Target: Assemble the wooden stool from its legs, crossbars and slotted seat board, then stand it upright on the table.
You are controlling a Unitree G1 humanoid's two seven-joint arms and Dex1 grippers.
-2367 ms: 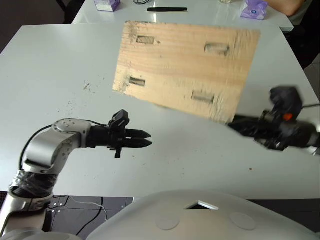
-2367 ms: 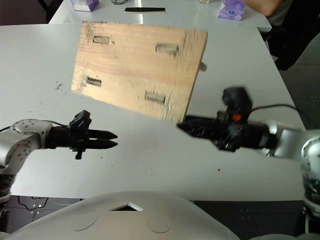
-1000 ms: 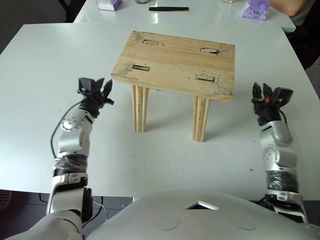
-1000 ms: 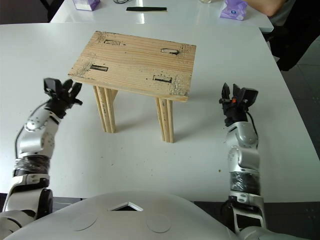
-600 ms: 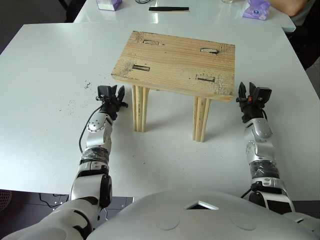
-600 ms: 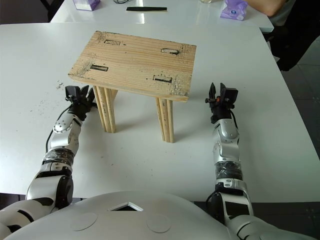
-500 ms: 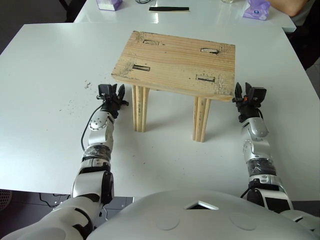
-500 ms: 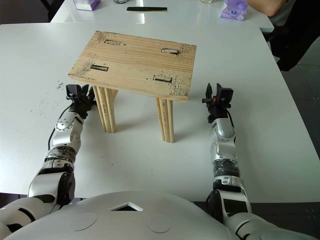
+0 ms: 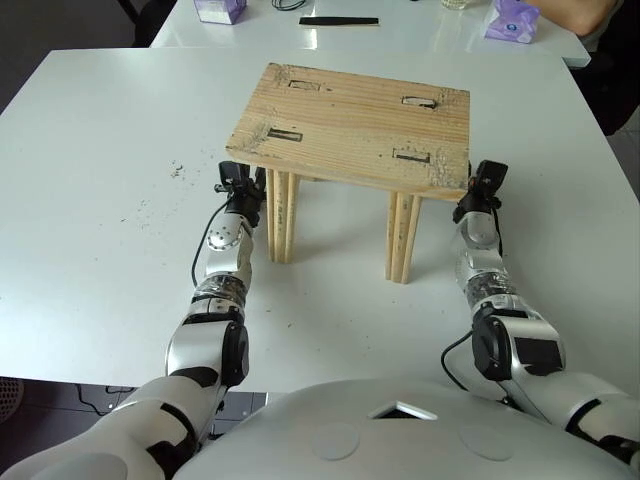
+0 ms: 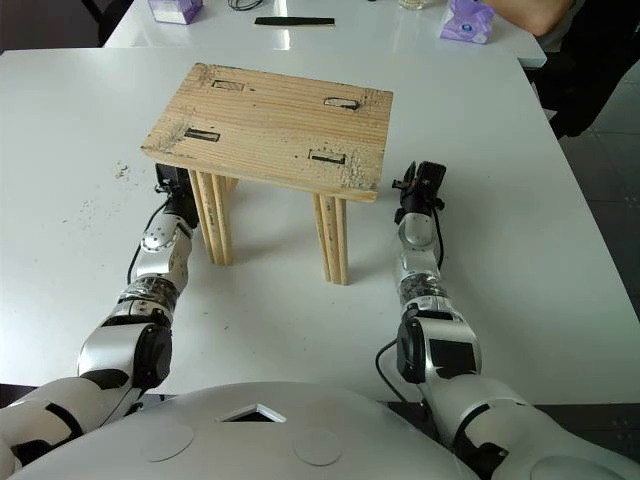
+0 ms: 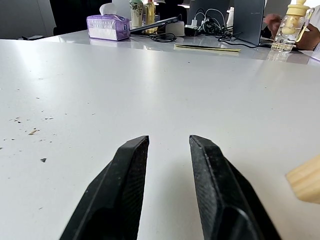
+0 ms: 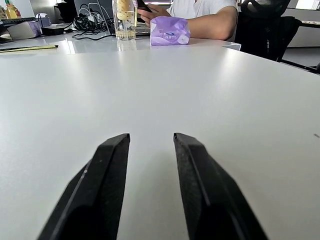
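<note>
Left gripper [image 11: 167,139]: two black fingers [image 11: 131,165] parted with nothing between them, held low over the white table [image 9: 90,140], tucked just beside the near-left corner of the pale wooden stool [image 9: 350,125]. Right gripper [image 12: 150,136]: fingers likewise spread and empty, just beside the stool's near-right corner. Open room: bare tabletop runs outward from each gripper to the table's left and right edges, and a wide strip lies between the stool and the near edge. A scatter of dark wood crumbs [image 9: 160,190] lies left of the left gripper. On a second table beyond the far edge sit a purple tissue box [image 9: 218,8], a flat black strip [image 9: 338,19] and a purple soft pack [image 9: 508,18]. Change: 2.4 s ago the seat board was tilted, legs unseen; a second ago both grippers stood wide of the upright stool, and they have since drawn in to its sides. Stool: upright mid-table. The rectangular seat has four slots and chipped, rough edges. The front-left leg [image 9: 280,215] and front-right leg [image 9: 402,235] are tripled slats.
</note>
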